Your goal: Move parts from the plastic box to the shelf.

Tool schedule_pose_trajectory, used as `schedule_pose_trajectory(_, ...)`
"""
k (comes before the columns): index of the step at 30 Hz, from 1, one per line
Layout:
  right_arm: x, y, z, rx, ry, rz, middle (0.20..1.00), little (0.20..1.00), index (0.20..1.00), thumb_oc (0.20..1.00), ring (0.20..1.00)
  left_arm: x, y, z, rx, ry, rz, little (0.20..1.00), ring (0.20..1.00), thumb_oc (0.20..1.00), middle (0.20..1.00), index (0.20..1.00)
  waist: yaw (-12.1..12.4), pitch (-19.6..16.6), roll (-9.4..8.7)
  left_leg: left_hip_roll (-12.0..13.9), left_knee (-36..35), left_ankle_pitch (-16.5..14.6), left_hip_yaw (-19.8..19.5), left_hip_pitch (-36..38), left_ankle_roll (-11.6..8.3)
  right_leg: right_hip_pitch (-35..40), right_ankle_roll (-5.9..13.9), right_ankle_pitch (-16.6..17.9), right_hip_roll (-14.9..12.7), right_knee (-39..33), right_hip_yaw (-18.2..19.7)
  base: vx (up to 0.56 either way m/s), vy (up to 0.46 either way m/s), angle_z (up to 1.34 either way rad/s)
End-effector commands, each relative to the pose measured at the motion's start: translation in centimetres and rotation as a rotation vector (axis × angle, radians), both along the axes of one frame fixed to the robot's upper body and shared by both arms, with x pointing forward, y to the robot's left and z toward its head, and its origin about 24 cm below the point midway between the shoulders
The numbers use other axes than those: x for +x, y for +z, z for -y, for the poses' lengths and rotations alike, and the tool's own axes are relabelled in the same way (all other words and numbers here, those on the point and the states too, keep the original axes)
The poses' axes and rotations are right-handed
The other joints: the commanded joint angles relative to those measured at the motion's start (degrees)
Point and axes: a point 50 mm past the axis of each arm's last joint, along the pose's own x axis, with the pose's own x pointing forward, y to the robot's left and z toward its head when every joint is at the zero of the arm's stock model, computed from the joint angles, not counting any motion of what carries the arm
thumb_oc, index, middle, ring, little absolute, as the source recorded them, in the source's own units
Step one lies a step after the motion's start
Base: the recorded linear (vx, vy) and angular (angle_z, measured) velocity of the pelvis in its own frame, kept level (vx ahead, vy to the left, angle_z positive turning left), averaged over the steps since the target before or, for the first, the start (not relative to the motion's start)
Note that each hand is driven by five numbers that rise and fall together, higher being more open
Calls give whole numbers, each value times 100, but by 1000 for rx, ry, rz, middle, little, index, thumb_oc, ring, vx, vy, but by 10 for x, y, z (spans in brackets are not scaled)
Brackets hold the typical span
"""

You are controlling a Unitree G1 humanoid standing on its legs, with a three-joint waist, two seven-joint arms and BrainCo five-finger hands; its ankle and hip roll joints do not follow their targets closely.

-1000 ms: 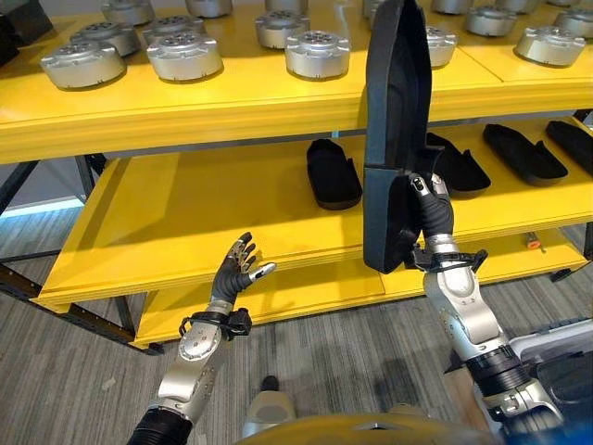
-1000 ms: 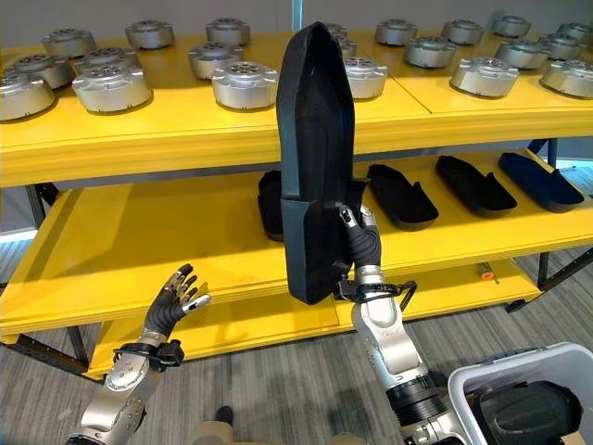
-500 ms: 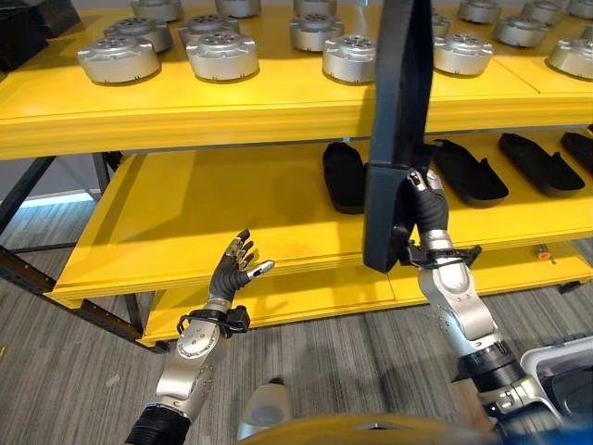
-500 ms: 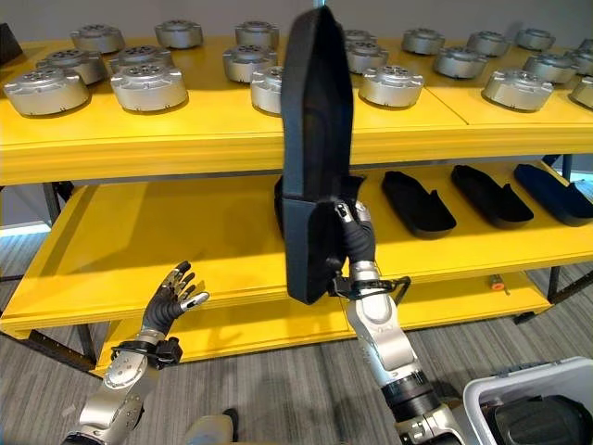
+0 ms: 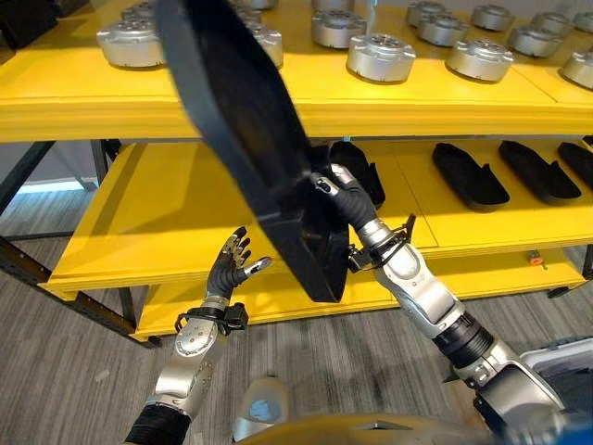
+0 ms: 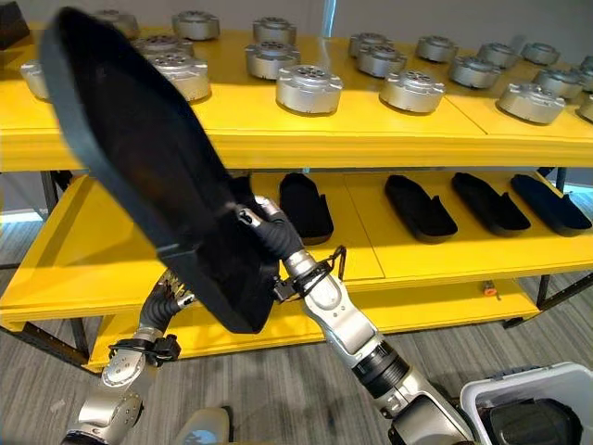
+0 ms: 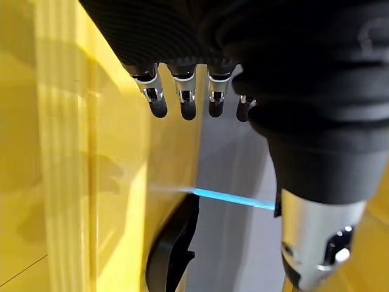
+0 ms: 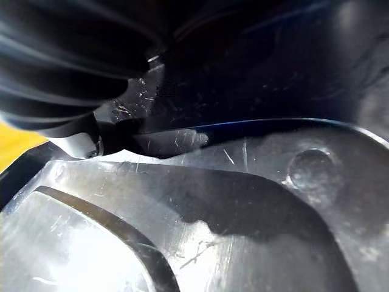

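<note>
Spanning the scene, a yellow shelf [image 5: 185, 218] is seen in tiers above grey plank flooring [image 5: 56, 371]. Silver round parts [image 6: 309, 90] are lined up on the top tier, and black shells [image 6: 419, 207] lie side by side on the middle tier. A long black part [image 5: 246, 139] is held tilted in front of the middle tier, its narrow end leaning up to the left over the top tier's edge and its thick end low. It is gripped near the thick end by the right hand [image 5: 345, 197], whose fingers are curled round its edge. The left hand [image 5: 232, 269] is raised just beside the part's lower end with fingers loosely spread, touching nothing. A white plastic box [image 6: 519, 403] with a black part inside is caught at the lower right in the right eye view. Much of the shelf's left half is blocked by the held part. Straight fingers [image 7: 182, 100] before yellow shelf boards are shown in the left wrist view.
</note>
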Motion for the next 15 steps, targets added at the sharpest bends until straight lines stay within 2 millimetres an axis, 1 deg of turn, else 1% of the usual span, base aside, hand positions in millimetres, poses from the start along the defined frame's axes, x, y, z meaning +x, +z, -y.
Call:
schedule_pose_trajectory(1,-2,45,-16,98,113,147,200,200,200,200,200,8,31,-6,13,1,167,1000,1000,1000,1000,1000,184,49,-16,137,-305,-276,191,498,94,-246,95,587,-79,145,-119,19,-78,22)
schedule_pose_trajectory(3,-3,44,-21,86,142,143,200,200,200,200,200,8,32,-9,26,10,172,1000,1000,1000,1000,1000,258,56,-31,130,-348,-242,87,494,75,-195,89,546,-72,186,-201,20,-62,18)
schedule_pose_trajectory(4,-3,44,-22,86,143,143,200,200,200,200,200,8,32,-9,26,10,172,1000,1000,1000,1000,1000,251,57,-31,129,-349,-241,81,494,74,-191,89,544,-72,187,-209,18,-66,29)
schedule_pose_trajectory(5,-6,43,-26,65,179,148,200,200,200,200,200,7,32,-14,37,26,169,1000,1000,1000,1000,1000,358,70,-41,104,-409,-188,-83,464,61,-143,71,467,-77,260,-329,12,-58,31)
schedule_pose_trajectory(7,-8,41,-28,37,196,156,200,200,200,200,200,6,32,-17,43,37,167,1000,1000,1000,1000,1000,472,90,-45,63,-428,-146,-232,408,54,-95,57,419,-96,310,-458,13,-62,53)
schedule_pose_trajectory(10,-8,37,-28,-6,201,164,200,200,200,200,200,5,31,-20,49,48,162,1000,1000,1000,1000,1000,596,124,-49,-5,-385,-121,-451,286,49,-36,32,353,-125,411,-676,6,-43,52)
schedule_pose_trajectory(15,-2,30,-22,-89,175,174,200,200,200,200,200,3,30,-24,59,57,156,1000,1000,1000,1000,1000,751,210,-37,-115,-315,-83,-687,120,55,5,27,345,-170,503,-924,0,-21,36)
